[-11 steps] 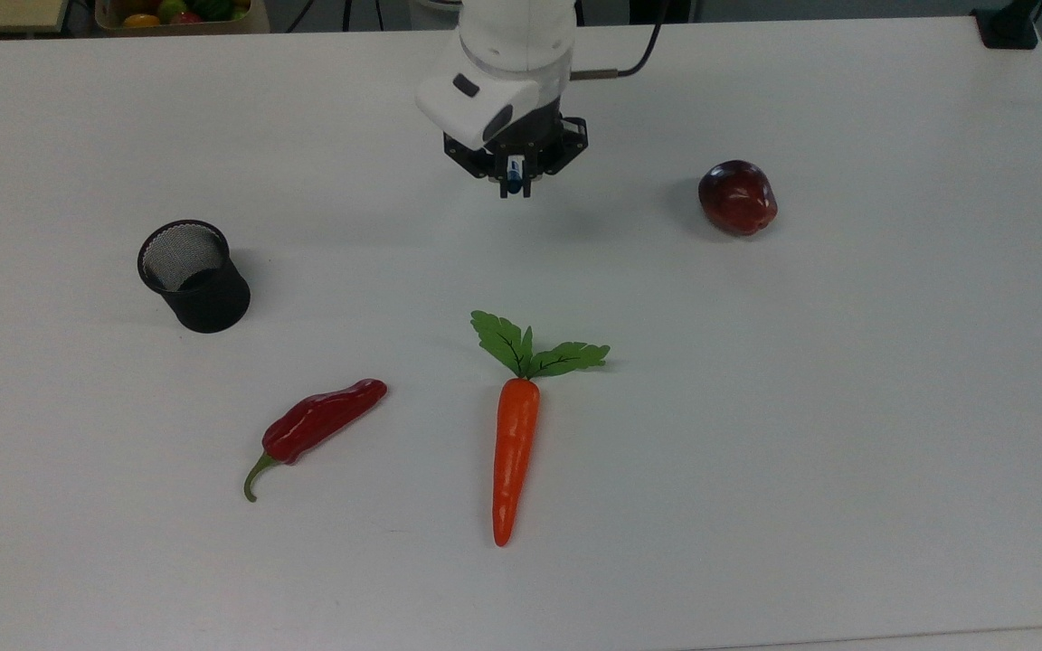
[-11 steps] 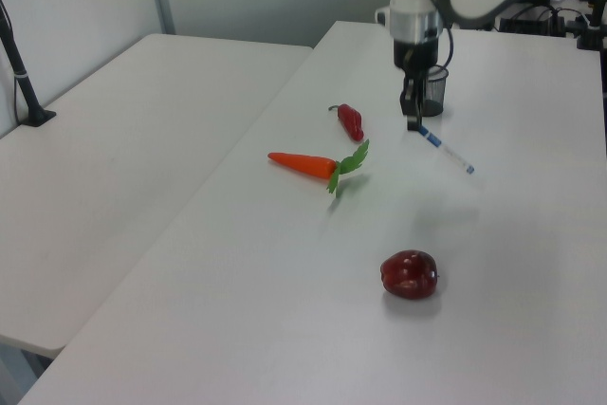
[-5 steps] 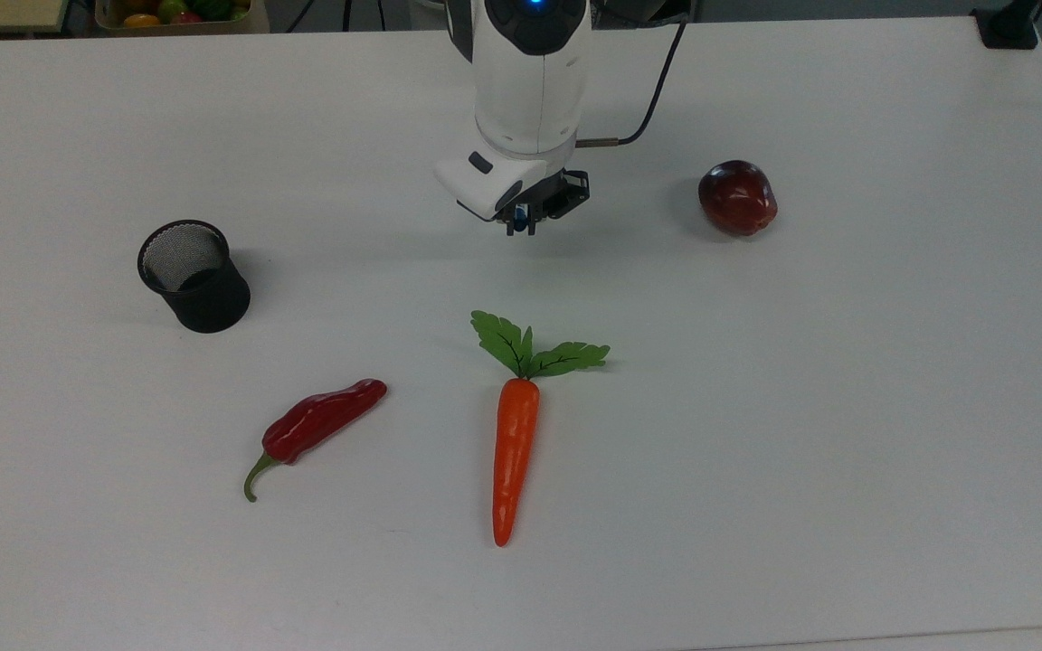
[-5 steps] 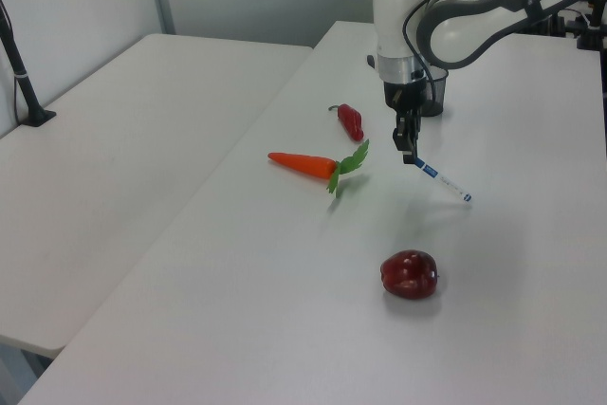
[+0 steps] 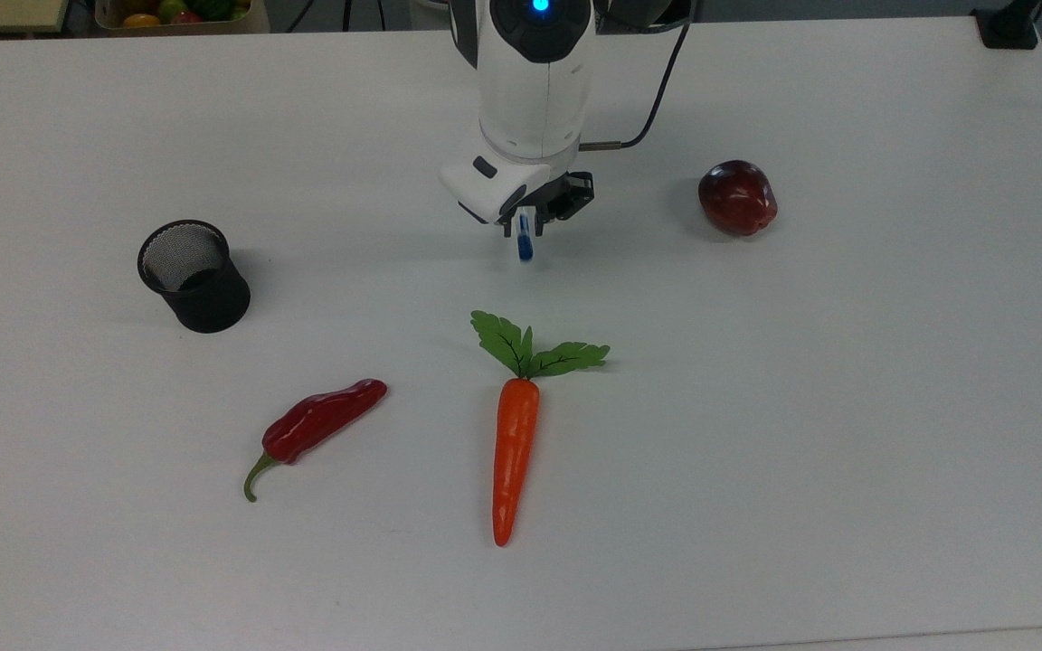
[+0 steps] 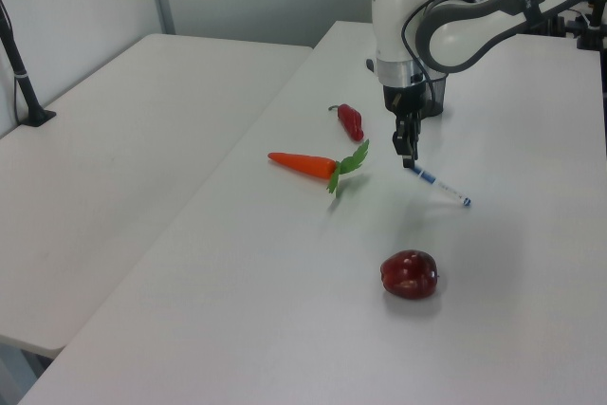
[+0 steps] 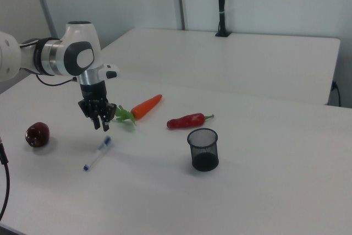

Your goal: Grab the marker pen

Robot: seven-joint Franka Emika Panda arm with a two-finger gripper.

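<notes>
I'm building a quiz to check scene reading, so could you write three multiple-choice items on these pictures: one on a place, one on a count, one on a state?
1. What lies to the top view's right of the gripper?
A. the black mesh cup
B. the dark red apple
C. the carrot

2. How many red things lie on the table?
A. none
B. four
C. two

3. How does the black mesh cup stand?
A. upright, mouth up
B. tipped on its side
C. upside down

Answers:
1. B: the apple sits to the top view's right of the gripper, while the cup is to the top view's left.
2. C: the chilli pepper and the apple are the red ones.
3. A: the cup's round open mouth faces up.
</notes>
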